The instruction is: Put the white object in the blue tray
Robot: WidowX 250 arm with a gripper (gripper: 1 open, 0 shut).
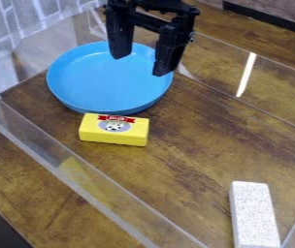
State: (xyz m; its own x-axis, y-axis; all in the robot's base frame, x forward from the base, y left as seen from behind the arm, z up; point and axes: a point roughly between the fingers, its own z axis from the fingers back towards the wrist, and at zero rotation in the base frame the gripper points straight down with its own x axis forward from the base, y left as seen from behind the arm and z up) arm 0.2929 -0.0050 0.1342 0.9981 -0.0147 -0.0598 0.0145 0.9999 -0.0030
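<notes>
White and speckled grey, the white object [254,214] lies flat on the dark wood counter [202,126] at the lower right of the view, its long side running roughly toward the bottom edge, where its near end is partly cut off. It is well apart from the jaws [147,56], which hang at the top centre, black, pointing down, and standing clearly apart with nothing between them. Their tips hover over the far right part of the blue tray [109,79], so the block and the jaws sit at nearly opposite corners of the scene.

The blue tray is round and shallow with a raised rim, and sits in the upper left half of the counter. Its inside looks bare. Just in front of it, close to its near rim though whether they touch is unclear, lies a yellow box [114,128] with a pictured label on top, turned slightly askew.

Between the tray and the white object stretches a broad run of bare wood, with the yellow box off to the left of that line. Clear panels [34,145] with pale edges stand along the left and near sides of the counter, and a bright streak of reflected light [247,73] marks the glossy surface at the upper right. The white object lies near the right border of the view
</notes>
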